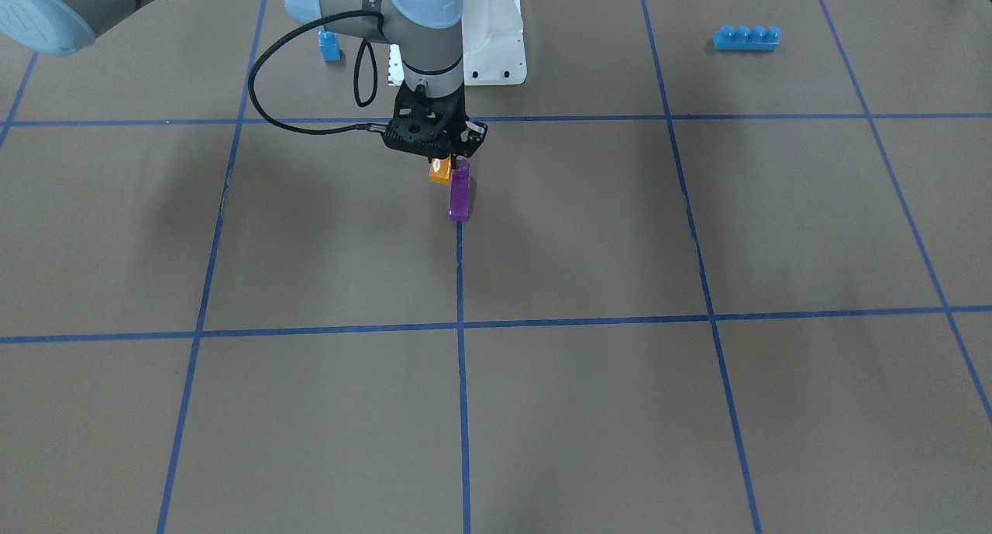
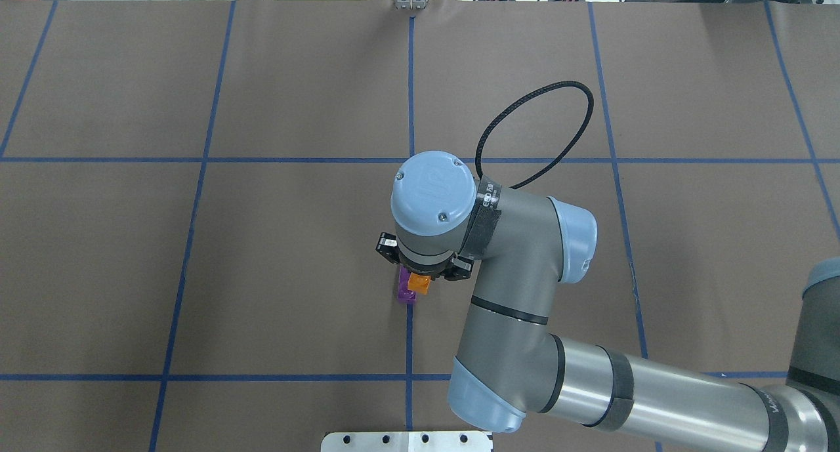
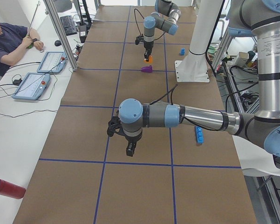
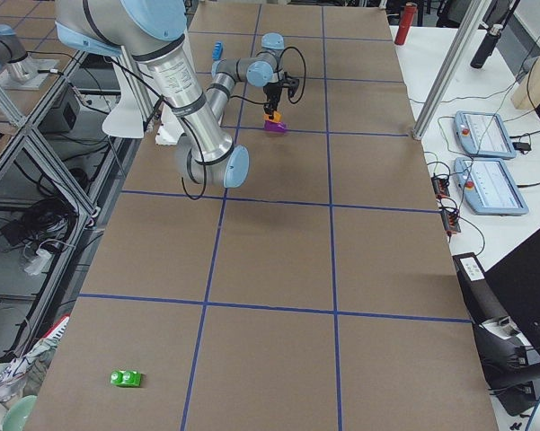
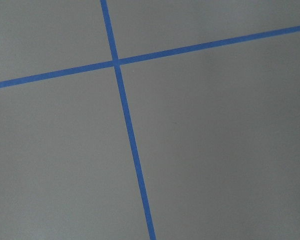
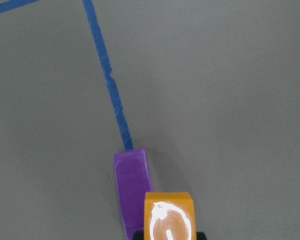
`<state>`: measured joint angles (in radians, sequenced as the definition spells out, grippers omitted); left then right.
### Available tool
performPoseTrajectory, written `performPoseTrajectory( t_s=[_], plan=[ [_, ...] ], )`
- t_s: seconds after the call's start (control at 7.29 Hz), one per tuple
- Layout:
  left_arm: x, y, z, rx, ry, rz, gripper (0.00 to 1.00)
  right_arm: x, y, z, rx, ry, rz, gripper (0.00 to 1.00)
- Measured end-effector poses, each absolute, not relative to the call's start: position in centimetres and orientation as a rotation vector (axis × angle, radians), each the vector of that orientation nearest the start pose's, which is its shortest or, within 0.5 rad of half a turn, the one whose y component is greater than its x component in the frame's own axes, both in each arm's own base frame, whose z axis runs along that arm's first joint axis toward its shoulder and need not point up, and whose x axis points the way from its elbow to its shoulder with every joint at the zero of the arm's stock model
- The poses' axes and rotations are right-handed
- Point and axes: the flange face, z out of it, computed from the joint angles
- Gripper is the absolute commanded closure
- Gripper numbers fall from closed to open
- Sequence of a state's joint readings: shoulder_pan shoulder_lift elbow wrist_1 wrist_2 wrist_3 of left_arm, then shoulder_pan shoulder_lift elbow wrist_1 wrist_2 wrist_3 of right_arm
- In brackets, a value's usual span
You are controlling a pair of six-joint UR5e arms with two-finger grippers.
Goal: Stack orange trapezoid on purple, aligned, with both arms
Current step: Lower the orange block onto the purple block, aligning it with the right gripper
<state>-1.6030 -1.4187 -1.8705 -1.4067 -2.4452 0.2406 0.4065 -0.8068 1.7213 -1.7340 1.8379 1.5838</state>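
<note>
My right gripper [image 1: 446, 160] is shut on the orange trapezoid [image 1: 440, 170] and holds it just above the table, stud side towards the wrist camera [image 6: 168, 220]. The purple brick [image 1: 459, 195] lies on the brown table at the end of a blue tape line, right beside the orange one [image 2: 418, 283]; the purple also shows in the overhead view [image 2: 405, 293] and the right wrist view [image 6: 132, 182]. I cannot tell whether they touch. My left gripper [image 3: 130, 149] hangs over the table far away, empty, and I cannot tell if it is open.
A small blue single-stud brick [image 1: 330, 46] and the white base plate [image 1: 496, 49] sit near the robot's base. A long blue four-stud brick [image 1: 746, 38] lies on my left side. A green brick [image 4: 126, 378] lies far off on my right.
</note>
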Motion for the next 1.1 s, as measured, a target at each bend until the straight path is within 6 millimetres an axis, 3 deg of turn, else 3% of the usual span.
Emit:
performPoseTrajectory(
  t_s=[1.1],
  plan=[
    [-6.9,-42.2,59.2,0.098,0.870,0.186,0.00,-58.9,-35.3,16.2,-0.039,-0.774,0.251,1.00]
  ],
)
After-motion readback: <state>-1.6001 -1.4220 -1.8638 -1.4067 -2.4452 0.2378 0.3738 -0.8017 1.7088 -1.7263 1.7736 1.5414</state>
